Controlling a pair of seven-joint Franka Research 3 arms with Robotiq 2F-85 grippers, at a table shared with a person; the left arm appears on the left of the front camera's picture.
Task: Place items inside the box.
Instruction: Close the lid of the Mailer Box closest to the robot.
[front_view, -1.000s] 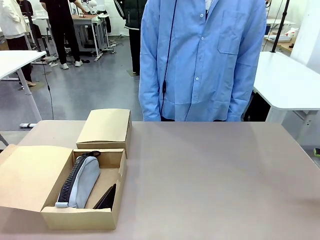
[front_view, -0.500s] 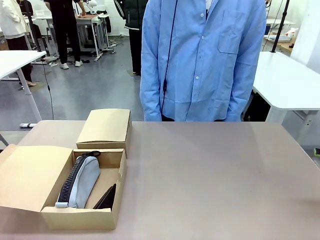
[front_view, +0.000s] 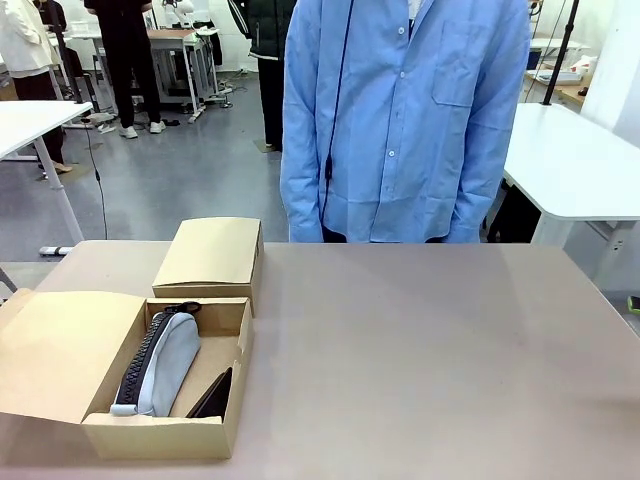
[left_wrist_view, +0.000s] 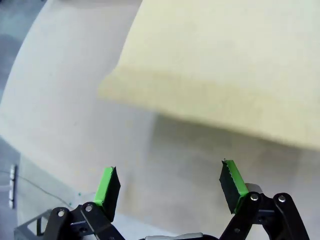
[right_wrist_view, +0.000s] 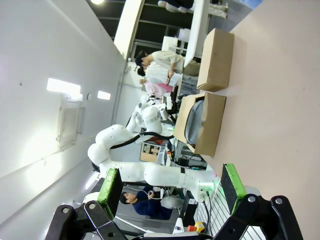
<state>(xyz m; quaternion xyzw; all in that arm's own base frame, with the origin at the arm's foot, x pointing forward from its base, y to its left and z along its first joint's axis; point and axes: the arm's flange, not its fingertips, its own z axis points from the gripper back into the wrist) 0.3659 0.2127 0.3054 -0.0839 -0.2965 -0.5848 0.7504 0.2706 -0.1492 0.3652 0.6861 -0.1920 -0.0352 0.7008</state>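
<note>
Nothing on my table has shifted since earlier: grey pouch (front_view: 160, 362) lies inside the open box (front_view: 150, 435). My left gripper (left_wrist_view: 170, 187) and right gripper (right_wrist_view: 170, 187) both gape wide, holding nothing.

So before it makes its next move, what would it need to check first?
1. Open cardboard box has its lid folded back: ok.
2. Grey zip pouch lies inside the box: ok.
3. Dark flat item leans inside beside the pouch: ok; what it is, cannot tell.
4. Left claw is open, holding nothing: ok.
5. Right claw is open, holding nothing: ok.
6. Other items waiting on the beige table: not ok, only a closed cardboard box sits there.
</note>
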